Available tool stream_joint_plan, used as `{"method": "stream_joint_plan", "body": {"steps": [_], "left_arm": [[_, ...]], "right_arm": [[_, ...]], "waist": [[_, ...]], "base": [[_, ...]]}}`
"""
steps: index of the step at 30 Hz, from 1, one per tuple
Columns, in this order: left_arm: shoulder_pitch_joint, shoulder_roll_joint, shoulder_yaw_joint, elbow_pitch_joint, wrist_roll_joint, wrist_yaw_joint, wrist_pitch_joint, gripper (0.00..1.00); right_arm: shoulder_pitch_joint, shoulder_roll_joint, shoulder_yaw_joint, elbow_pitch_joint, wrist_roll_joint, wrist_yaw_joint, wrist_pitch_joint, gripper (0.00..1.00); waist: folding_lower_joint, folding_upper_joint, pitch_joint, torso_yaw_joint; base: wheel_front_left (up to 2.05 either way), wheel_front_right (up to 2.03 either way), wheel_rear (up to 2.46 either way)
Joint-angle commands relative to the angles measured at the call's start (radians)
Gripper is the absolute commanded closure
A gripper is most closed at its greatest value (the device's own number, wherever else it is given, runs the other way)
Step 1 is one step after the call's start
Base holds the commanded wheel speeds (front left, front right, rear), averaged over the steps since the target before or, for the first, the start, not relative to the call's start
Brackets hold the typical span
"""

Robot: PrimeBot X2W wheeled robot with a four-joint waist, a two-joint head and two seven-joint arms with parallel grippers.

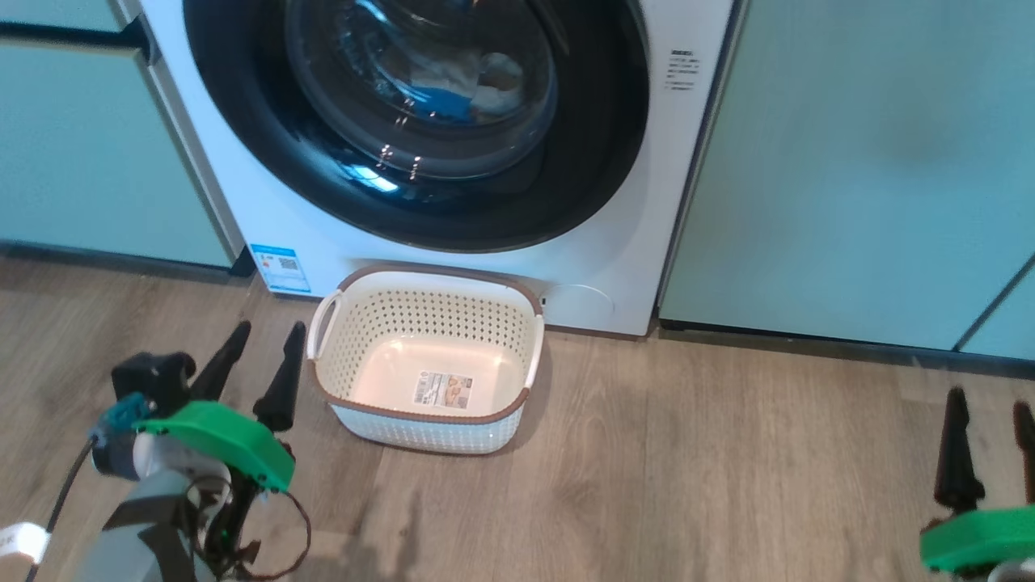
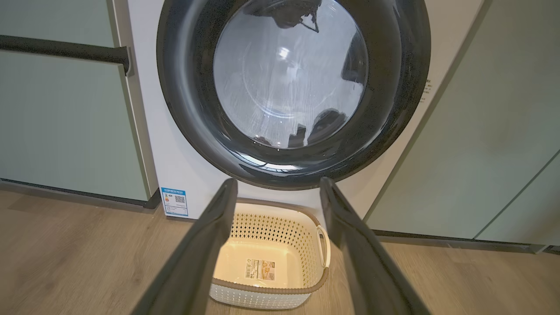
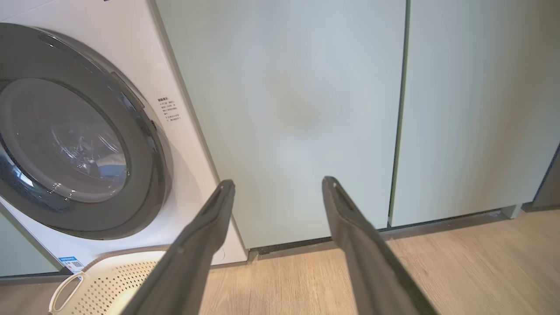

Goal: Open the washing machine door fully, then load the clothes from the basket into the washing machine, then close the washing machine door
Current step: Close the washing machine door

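Note:
The white washing machine [image 1: 623,242] stands with its round black door [image 1: 598,162] flush against the front. Through the glass porthole, pale and blue clothes [image 1: 473,85] lie inside the drum. On the floor right in front stands the cream basket [image 1: 428,356], with just a label on its bottom. My left gripper [image 1: 259,339] hovers open just left of the basket; in the left wrist view its fingers [image 2: 210,245] frame the basket [image 2: 271,262] below the door [image 2: 393,109]. My right gripper [image 1: 990,404] is open at the lower right, facing a green cabinet in the right wrist view [image 3: 278,183].
Pale green cabinets [image 1: 849,162] flank the machine on both sides, the left one with a dark bar handle [image 2: 65,50]. A wood-look floor [image 1: 687,461] stretches between the basket and my right gripper. A blue sticker [image 1: 279,268] marks the machine's lower left corner.

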Motion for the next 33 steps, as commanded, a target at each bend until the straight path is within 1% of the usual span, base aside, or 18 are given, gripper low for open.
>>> {"method": "stream_joint_plan", "body": {"steps": [1,4,8,18,33], "left_arm": [[-0.027,0.041,0.035,-0.026,-0.003,-0.001,-0.006,0.00],[-0.025,0.039,0.024,-0.016,0.021,-0.001,-0.006,0.00],[-0.018,0.029,0.039,-0.014,0.034,-0.001,-0.006,0.00],[-0.014,0.032,0.052,-0.013,0.040,-0.001,-0.006,0.00],[-0.013,0.027,0.060,-0.007,0.038,-0.001,-0.006,0.00]], "right_arm": [[-0.015,-0.004,0.023,-0.042,0.004,0.003,-0.005,0.00],[0.016,-0.003,0.033,-0.046,0.008,0.003,-0.005,0.00],[0.033,-0.003,0.038,-0.047,0.017,0.003,-0.005,0.00],[0.050,-0.003,0.038,-0.057,0.037,0.003,-0.005,0.00],[0.050,-0.003,0.037,-0.048,0.033,0.003,-0.005,0.00]], "waist": [[0.0001,-0.0001,-0.003,-0.012],[0.0001,-0.0001,0.002,-0.026],[0.0001,-0.0001,0.007,-0.034],[0.0001,-0.0001,0.015,-0.035],[0.0001,-0.0001,0.017,-0.029]], "base": [[0.00,0.00,0.00],[0.00,0.00,0.00],[0.00,0.00,0.00],[0.00,0.00,0.00],[0.00,0.00,0.00]]}}
